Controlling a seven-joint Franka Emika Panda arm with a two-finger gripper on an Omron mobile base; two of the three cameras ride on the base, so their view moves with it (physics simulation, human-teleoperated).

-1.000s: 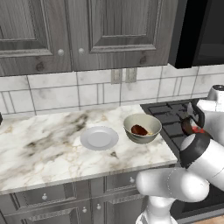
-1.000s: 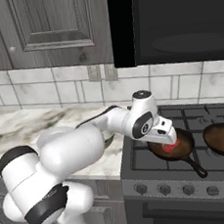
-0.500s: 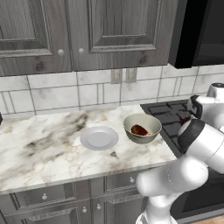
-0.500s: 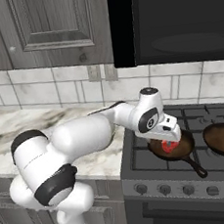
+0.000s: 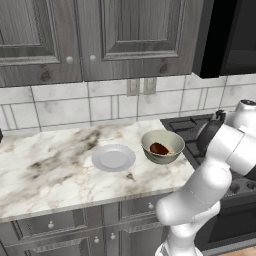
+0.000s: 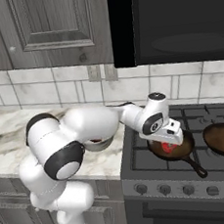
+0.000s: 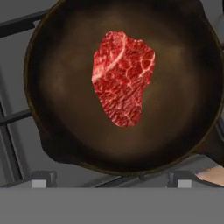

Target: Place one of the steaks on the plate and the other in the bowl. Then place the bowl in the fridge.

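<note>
steak (image 7: 121, 76), bright red, lies in the middle of a black pan (image 6: 173, 149) on the stove (image 6: 189, 169). the gripper (image 6: 167, 138) hangs right over that pan, wide open, with nothing in it and not touching the meat. a second pan (image 6: 223, 139) sits to the right of the first one. over on the counter (image 5: 45, 175), the other steak (image 5: 159, 148), a darker one, lies in the bowl (image 5: 162, 146). the plate (image 5: 113, 158) sits just beside the bowl on its left, with nothing on it.
</note>
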